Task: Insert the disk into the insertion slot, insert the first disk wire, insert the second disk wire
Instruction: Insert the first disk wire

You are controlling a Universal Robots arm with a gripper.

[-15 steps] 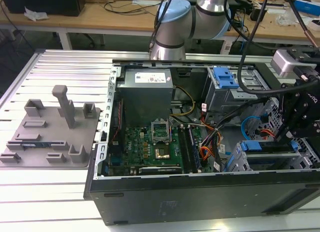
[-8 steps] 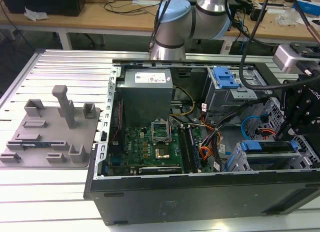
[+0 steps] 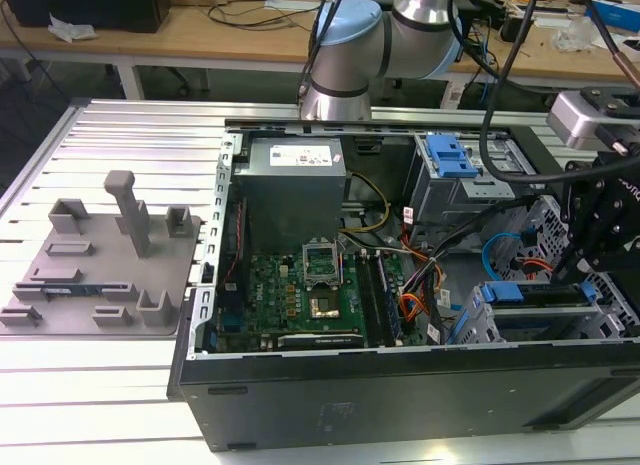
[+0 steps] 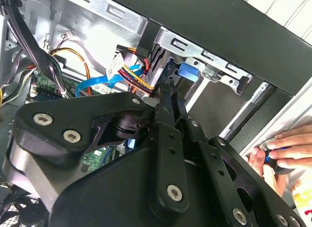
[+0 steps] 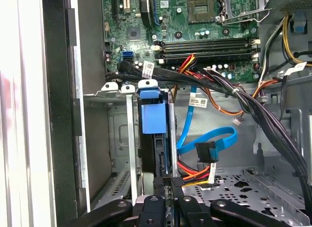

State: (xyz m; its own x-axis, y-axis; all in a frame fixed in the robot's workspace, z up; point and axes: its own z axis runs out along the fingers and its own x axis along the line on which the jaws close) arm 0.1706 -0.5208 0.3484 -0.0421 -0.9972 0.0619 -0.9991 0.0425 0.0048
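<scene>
The disk (image 5: 148,117) stands edge-on in its bright blue caddy, fully down in the insertion slot (image 5: 119,139), a grey sheet-metal bay at the case's front corner. My gripper (image 5: 168,182) is shut on the power wire's plug at the disk's end; in the second wrist view its fingertips (image 4: 168,90) meet just short of the blue caddy (image 4: 187,72). In the exterior view the gripper (image 3: 572,270) hangs over the disk (image 3: 515,292) and the slot (image 3: 478,325) at the lower right of the case. A blue data wire with a black plug (image 5: 207,151) lies loose beside the slot, and a red-yellow-black power wire (image 5: 195,175) runs to my fingertips.
The open computer case holds the motherboard (image 3: 300,290), the power supply (image 3: 292,180) and a taller grey cage with a blue latch (image 3: 450,160). Black cable bundles (image 5: 273,124) cross near the slot. A person's hand (image 4: 275,156) rests at the case's edge. A grey fixture plate (image 3: 100,265) lies at the exterior view's left.
</scene>
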